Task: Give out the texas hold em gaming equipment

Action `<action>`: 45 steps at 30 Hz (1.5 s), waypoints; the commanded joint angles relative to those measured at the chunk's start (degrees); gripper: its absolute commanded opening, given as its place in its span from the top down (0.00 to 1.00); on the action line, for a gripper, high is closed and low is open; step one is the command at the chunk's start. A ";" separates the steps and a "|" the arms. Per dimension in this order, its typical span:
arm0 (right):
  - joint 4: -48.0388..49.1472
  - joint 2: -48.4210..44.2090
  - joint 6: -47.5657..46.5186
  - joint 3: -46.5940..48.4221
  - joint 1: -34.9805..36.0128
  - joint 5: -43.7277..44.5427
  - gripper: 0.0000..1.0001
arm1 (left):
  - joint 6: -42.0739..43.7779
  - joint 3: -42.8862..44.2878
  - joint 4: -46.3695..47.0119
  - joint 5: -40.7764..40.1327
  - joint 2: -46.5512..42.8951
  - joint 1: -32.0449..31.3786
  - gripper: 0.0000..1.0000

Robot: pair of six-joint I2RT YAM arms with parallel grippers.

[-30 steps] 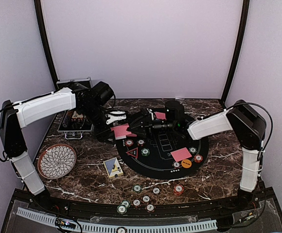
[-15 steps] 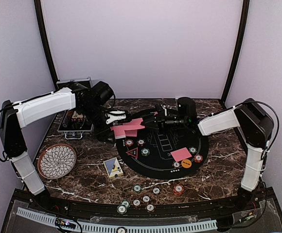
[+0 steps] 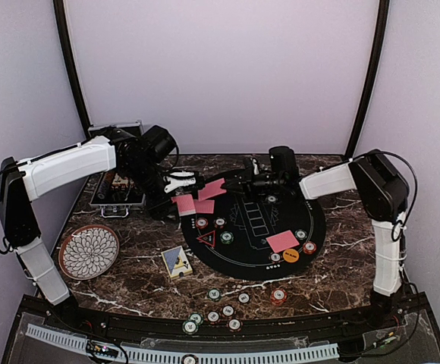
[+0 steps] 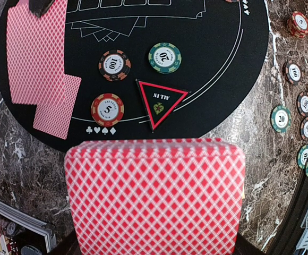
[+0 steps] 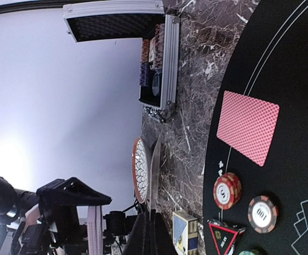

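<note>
My left gripper (image 3: 176, 184) is shut on a deck of red-backed cards (image 4: 154, 196) that fills the bottom of the left wrist view and hides the fingers. My right gripper (image 3: 232, 184) is shut on a single red-backed card (image 3: 213, 188), seen edge-on in the right wrist view (image 5: 154, 170), above the left edge of the black mat (image 3: 258, 262). One card lies there, and another card (image 3: 282, 241) lies at the right. A red chip (image 4: 107, 109), a dark chip (image 4: 114, 65), a green chip (image 4: 164, 57) and the red triangle (image 4: 159, 101) lie on the mat.
The orange disc (image 3: 290, 255) and chips lie at the mat's right. Several loose chips (image 3: 227, 310) lie on the marble near the front edge. A card box (image 3: 177, 262) and the patterned plate (image 3: 89, 251) are at the left. The metal case (image 3: 117, 163) stands open at the back left.
My right gripper has drawn back to the right, away from the deck, with a card in its jaws. My left gripper has held still with the deck.
</note>
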 commanded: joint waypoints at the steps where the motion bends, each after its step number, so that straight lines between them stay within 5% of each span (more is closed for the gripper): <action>1: -3.68 5.33 -2.84 6.10 1.87 3.19 1.00 | 0.73 -0.33 -1.02 0.80 -2.99 0.43 1.00; 13: -16.55 16.48 -8.55 23.98 5.71 10.06 1.00 | 0.73 -0.11 -1.20 1.19 -3.02 0.47 1.00; 26: -25.68 19.48 -14.28 26.94 6.03 15.29 0.98 | 0.81 -0.32 -1.11 1.62 -3.14 0.47 1.00; 40: -30.98 7.98 -22.12 22.45 5.35 21.43 0.28 | 0.67 -0.78 -1.29 1.73 -3.30 0.47 1.00; 45: -26.11 2.29 -20.49 15.59 5.24 17.03 0.16 | 0.64 -1.01 -0.99 1.57 -3.55 0.54 1.00</action>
